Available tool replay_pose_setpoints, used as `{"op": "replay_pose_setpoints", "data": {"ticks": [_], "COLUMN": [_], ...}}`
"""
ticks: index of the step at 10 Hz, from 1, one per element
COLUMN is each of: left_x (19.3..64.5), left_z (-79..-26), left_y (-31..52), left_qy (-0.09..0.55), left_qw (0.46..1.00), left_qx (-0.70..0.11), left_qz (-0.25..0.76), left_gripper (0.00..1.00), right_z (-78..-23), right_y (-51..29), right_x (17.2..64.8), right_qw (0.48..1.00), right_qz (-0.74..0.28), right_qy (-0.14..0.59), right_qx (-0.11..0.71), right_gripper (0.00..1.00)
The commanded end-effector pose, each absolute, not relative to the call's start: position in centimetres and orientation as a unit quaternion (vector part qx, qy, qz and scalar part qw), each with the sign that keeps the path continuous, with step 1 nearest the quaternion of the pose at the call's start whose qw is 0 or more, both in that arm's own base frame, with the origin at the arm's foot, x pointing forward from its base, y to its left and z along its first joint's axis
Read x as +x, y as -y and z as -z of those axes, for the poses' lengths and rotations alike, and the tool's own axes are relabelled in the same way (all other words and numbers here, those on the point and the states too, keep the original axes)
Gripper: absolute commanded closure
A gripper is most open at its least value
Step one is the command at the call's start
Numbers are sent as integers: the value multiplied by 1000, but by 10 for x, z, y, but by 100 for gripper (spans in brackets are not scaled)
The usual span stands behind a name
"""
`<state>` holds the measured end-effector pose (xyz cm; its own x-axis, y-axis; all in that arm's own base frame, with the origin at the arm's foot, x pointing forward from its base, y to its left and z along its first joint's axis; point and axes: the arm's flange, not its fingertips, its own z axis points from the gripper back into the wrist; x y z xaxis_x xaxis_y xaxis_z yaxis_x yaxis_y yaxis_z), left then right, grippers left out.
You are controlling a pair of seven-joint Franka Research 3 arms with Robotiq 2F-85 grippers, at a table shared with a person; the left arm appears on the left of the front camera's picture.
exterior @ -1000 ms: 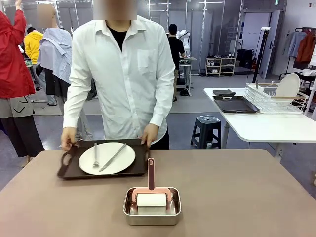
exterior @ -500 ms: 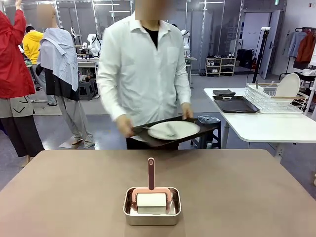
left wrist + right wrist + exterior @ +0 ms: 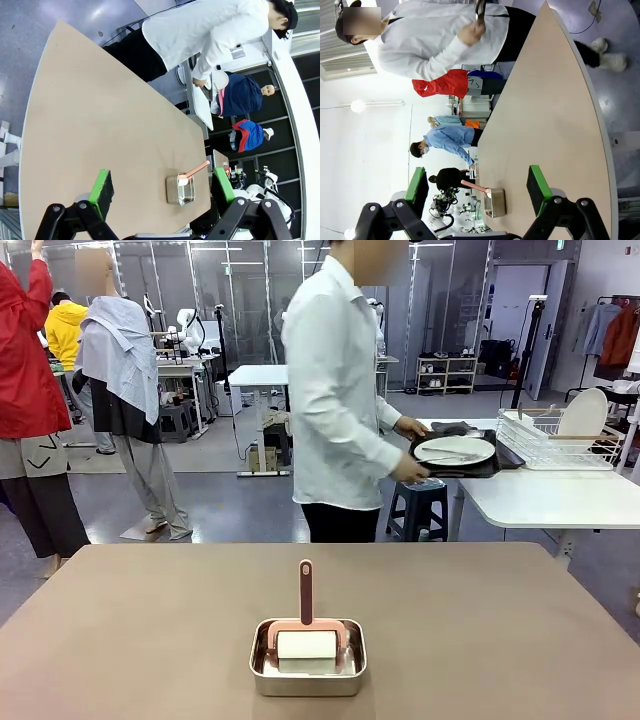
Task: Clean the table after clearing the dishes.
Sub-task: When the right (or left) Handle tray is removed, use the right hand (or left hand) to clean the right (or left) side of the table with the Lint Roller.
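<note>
The taupe-brown table (image 3: pixel 150 620) (image 3: pixel 100 115) (image 3: pixel 545 110) spreads across the foreground. Beyond its far edge a person in a white shirt (image 3: pixel 335 400) stands turned to the right, holding a dark tray (image 3: pixel 480 466) with a white plate (image 3: pixel 455 449) and cutlery over the smaller white table. High above the tabletop, my left gripper (image 3: pixel 162 187) hangs open, nothing between its green pads. My right gripper (image 3: pixel 477 187) is likewise open and holds nothing.
A small steel pan (image 3: pixel 308 660) (image 3: pixel 180 190) (image 3: pixel 495 202) near the table's front middle holds a pink-handled roller with a white roll (image 3: pixel 306 636). On the white table (image 3: pixel 550 495) at the right stand a dish rack (image 3: pixel 560 440) and another dark tray. Other people stand at the far left.
The person lifted the tray with plate and cutlery off the brown table, turned right, and now holds it over the white table. Both grippers stayed open.
</note>
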<state>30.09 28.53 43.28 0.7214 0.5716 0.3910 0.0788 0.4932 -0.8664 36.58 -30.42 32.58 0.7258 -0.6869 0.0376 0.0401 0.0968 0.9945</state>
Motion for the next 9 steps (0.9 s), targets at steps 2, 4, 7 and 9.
{"op": "replay_pose_setpoints", "data": {"ticks": [2,4,7,9], "left_x": [321,357,395,406], "left_z": [-443,-470,-495,-502], "left_y": [-268,-211,-99,0], "left_qy": [336,308,252,216], "left_qw": [817,848,884,892], "left_qx": [-456,-431,-379,-326], "left_qz": [-112,-29,109,227], "left_gripper": [0,0,0,0], "right_z": [-328,-328,-328,-328], "right_y": [304,304,304,304], "right_x": [364,364,364,364], "right_qw": [691,691,691,691], "right_qz": [265,265,265,265], "right_qy": [262,262,262,262], "right_qx": [619,619,619,619], "right_gripper": [0,0,0,0]}}
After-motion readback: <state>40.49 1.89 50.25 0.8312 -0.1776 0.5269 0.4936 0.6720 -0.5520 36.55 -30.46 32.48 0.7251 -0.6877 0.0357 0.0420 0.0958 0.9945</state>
